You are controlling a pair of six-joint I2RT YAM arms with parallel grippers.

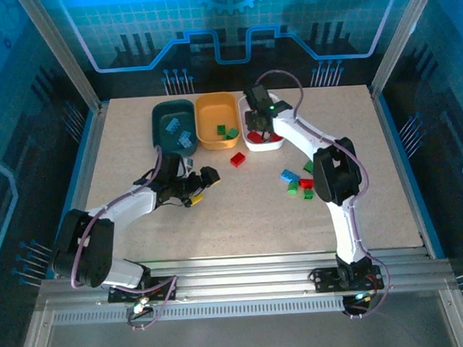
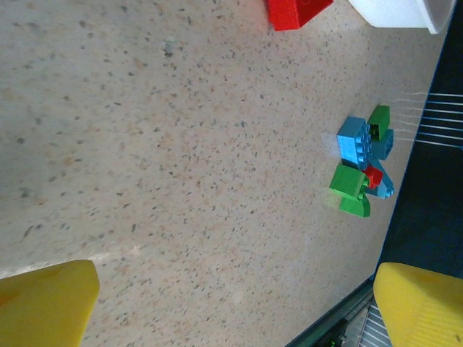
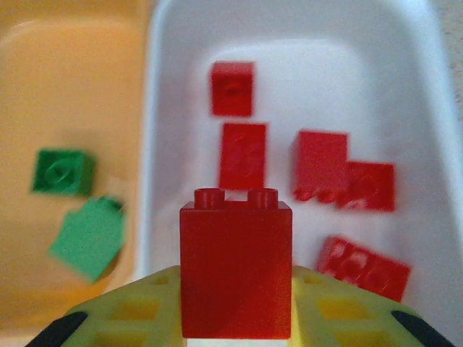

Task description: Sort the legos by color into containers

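My right gripper (image 1: 257,128) hangs over the white tub (image 1: 275,145), shut on a tall red brick (image 3: 236,271) that stands upright between its yellow fingers (image 3: 123,318). Several red bricks (image 3: 318,166) lie in the white tub (image 3: 427,108) below it. Two green bricks (image 3: 64,172) rest in the orange-yellow tub (image 1: 212,104), and light blue ones (image 1: 179,133) in the dark teal tub (image 1: 160,115). My left gripper (image 1: 205,179) is open over bare table, its yellow fingers (image 2: 43,303) wide apart. A mixed cluster of red, green and blue bricks (image 2: 363,168) lies ahead of it.
One red brick (image 1: 238,159) lies loose on the table just in front of the tubs. The mixed cluster (image 1: 298,182) sits beside the right arm's elbow. Metal frame rails (image 1: 397,145) border the table at left, right and front.
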